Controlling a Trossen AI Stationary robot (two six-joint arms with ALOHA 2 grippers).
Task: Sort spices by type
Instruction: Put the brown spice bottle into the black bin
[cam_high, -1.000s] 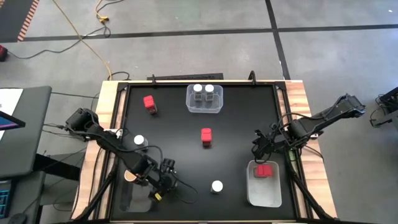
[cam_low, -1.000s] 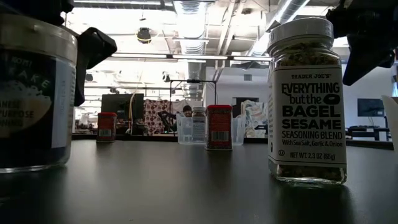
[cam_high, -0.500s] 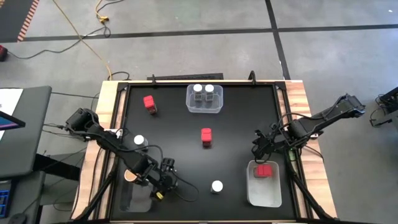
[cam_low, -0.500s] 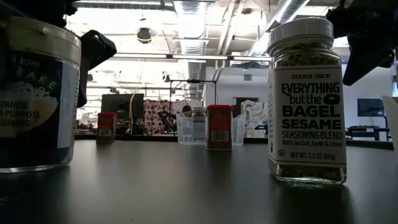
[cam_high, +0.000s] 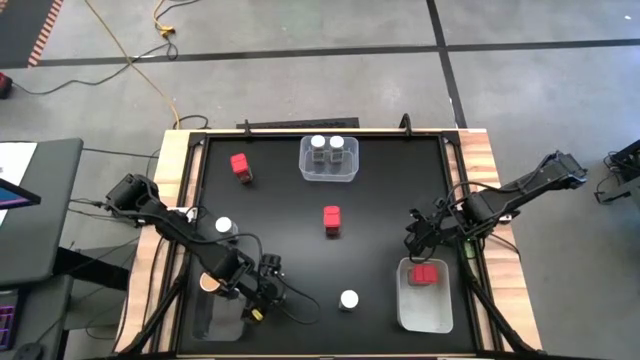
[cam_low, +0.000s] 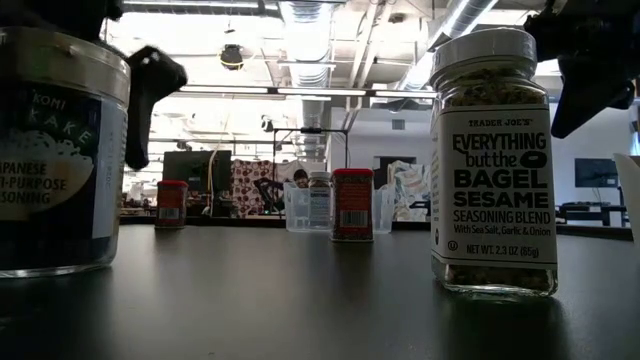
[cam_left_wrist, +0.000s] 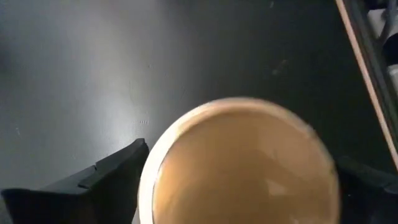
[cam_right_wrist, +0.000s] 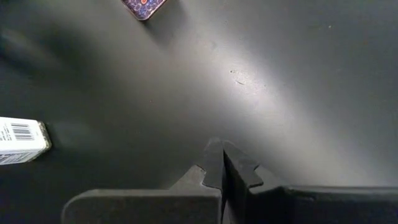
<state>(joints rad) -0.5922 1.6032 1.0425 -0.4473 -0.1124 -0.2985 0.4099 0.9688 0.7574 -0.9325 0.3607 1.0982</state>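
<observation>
Left gripper (cam_high: 262, 291) was seen low over the table's near left corner, its fingers (cam_left_wrist: 99, 180) spread wide to either side of a tan-lidded jar (cam_left_wrist: 239, 165), which stood upright directly beneath it, long axis vertical, on the bare table to the right of the bin (cam_high: 215, 318) there; whether the pads touched the jar could not be told. Any lift away was judged to have to go straight up along that axis. Right gripper (cam_high: 418, 232), fingers pressed shut on nothing, was held above the table just behind the right bin (cam_high: 425, 310), where a red box (cam_high: 426, 274) lay.

On the nearest white-lidded jar (cam_low: 492, 165) was read "TRADER JOE'S EVERYTHING but the BAGEL SESAME SEASONING BLEND". On the tan-lidded jar only part of a label was legible: "PURPOSE SEASONING".
</observation>
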